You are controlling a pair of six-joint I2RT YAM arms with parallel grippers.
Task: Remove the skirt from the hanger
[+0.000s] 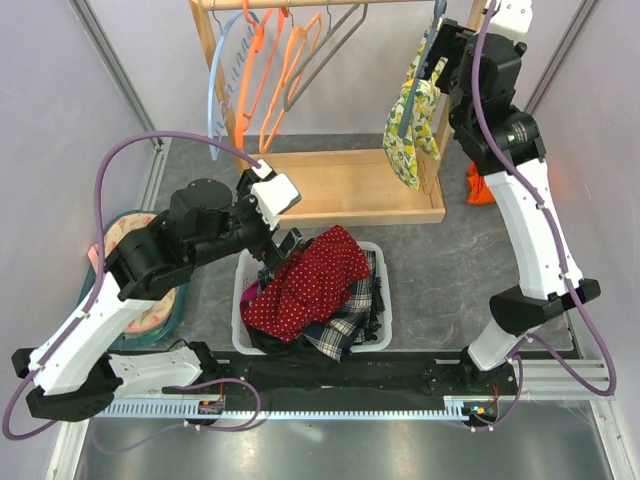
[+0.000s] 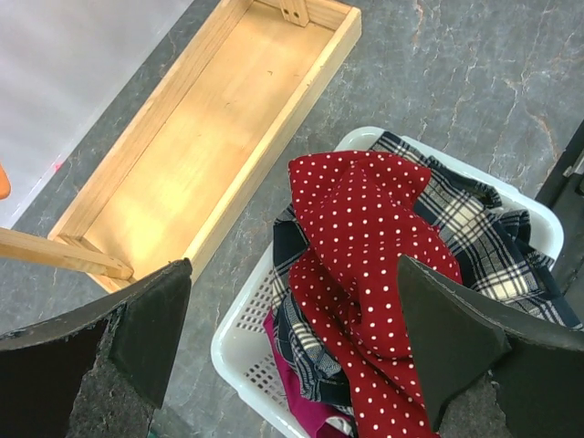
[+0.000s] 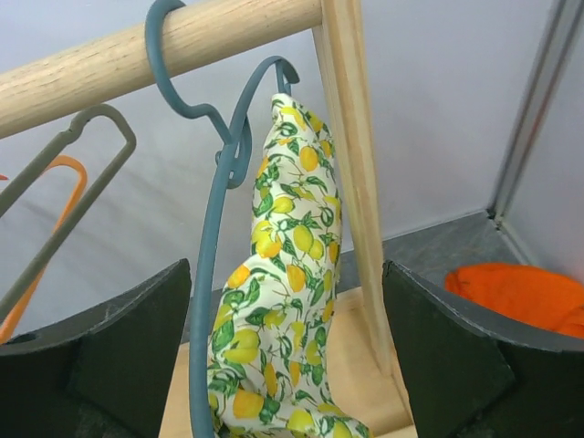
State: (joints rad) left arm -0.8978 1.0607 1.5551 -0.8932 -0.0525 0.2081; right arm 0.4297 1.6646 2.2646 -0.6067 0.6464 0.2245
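Left gripper [image 2: 292,265]: released, jaws wide, holding nothing. It hovers just above the far-left part of the basket.
Basket [image 1: 240,300]: at the near centre of the table, heaped with clothes. A red dotted cloth [image 1: 310,280] lies on top.
Skirt [image 1: 345,325]: the lemon-print cloth, hanging at the rail's right end. Its lemon print shows, and it is still on the teal hanger.
Hanger [image 1: 296,52]: teal, hooked on the rail [image 3: 82,64] at the right end, with the skirt on it.
Right gripper [image 3: 285,265]: released, jaws wide on either side of a lemon-print cloth [image 3: 274,301]. That cloth hangs on a teal hanger [image 3: 233,151] at the rail's right end. The pads look clear of the cloth, though a light touch cannot be ruled out.
Done: judging from how things lie, skirt and hanger are not yet parted.
Left: grasping the skirt and taking it off the hanger. Neither gripper is on it or on its hanger, but the right one is about to grasp the skirt.
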